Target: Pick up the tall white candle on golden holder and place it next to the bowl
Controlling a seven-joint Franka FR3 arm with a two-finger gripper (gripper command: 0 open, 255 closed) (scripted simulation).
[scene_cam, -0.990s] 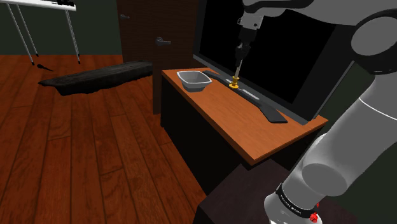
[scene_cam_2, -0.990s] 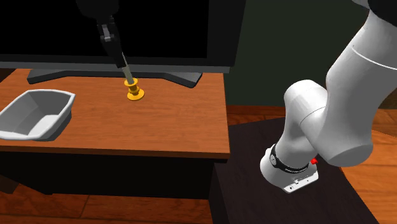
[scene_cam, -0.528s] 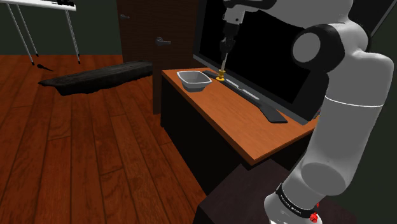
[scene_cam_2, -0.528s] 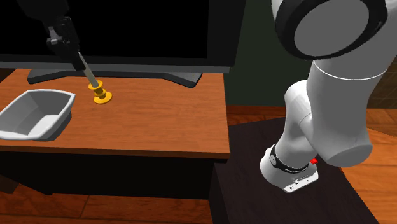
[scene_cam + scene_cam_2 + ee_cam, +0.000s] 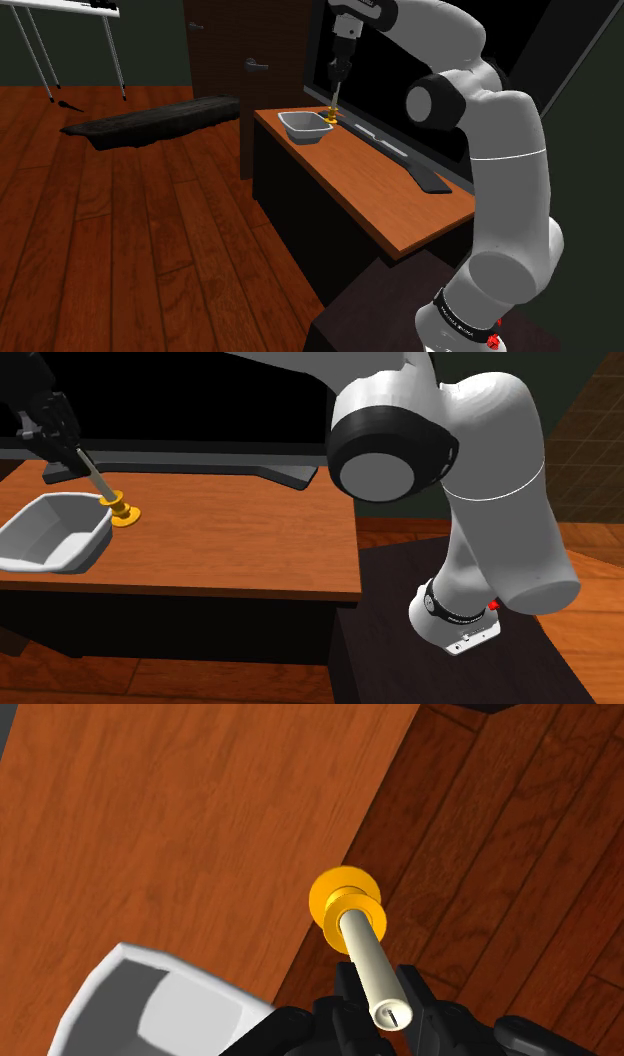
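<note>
A pale, tall candle (image 5: 97,480) on a golden holder (image 5: 125,512) hangs tilted in my gripper (image 5: 68,440), which is shut on the candle's upper end. In the shoulder view the gripper (image 5: 337,72) holds the candle (image 5: 334,100) with the holder (image 5: 331,118) right beside the grey bowl (image 5: 305,125). The bowl (image 5: 55,532) stands at the far end of the wooden table (image 5: 230,547). In the wrist view both fingers (image 5: 345,1016) clasp the candle (image 5: 368,959); the holder (image 5: 345,899) sits close to the bowl (image 5: 160,1009). Whether the holder touches the table I cannot tell.
A big black screen (image 5: 420,90) stands along the table's back edge on a dark foot (image 5: 270,470). The arm's stand (image 5: 440,662) is beside the table. Beyond the bowl the table ends above a plank floor (image 5: 120,240), where a dark long object (image 5: 150,122) lies.
The gripper has carried the candle along the table from in front of the screen's foot to the bowl's side. The arm has stretched out after it.
</note>
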